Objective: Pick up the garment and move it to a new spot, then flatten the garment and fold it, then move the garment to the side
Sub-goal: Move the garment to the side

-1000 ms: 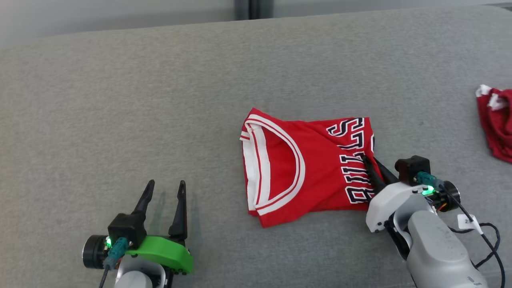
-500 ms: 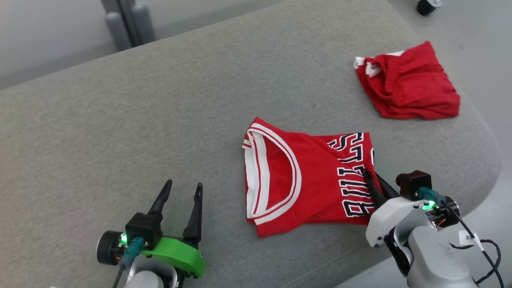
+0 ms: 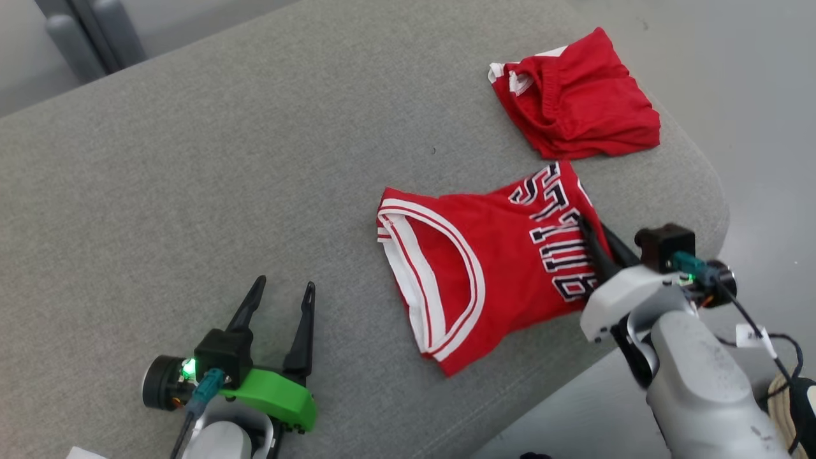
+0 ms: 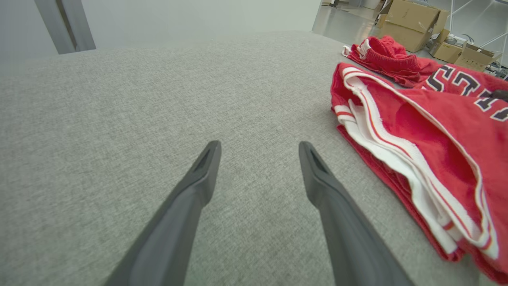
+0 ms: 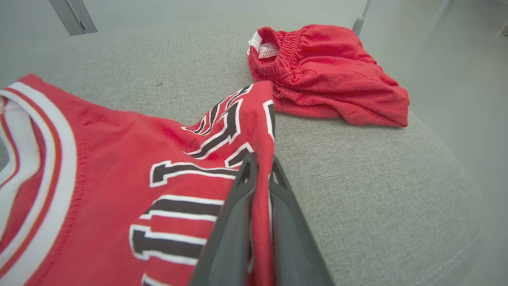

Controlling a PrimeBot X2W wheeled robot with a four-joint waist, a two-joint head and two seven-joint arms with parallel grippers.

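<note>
1. Nearest on the left, the left end effector [image 3: 285, 282] is seen with its two dark fingers spread wide and nothing between them. It is set over a bare part of the grey upholstered surface [image 3: 191, 159], apart from the garment.
2. At the near right, the right end effector [image 3: 591, 224] is closed narrowly on the right-hand edge of the garment, a red jersey [image 3: 484, 274]. In the right wrist view a fold of red cloth is pinched between the fingers [image 5: 234, 222].
3. The jersey is laid folded on the grey surface, close to its right edge. Its white-and-red trimmed opening is turned to the left, and its black-and-white lettering is turned toward the right end effector.
4. Farther back, a pair of red shorts [image 3: 574, 95] is found crumpled near the far right corner, just beside the jersey's far corner. Whether the two touch cannot be told.
5. Farthest off, cardboard boxes [image 4: 412, 20] are seen on the floor in the left wrist view.
</note>
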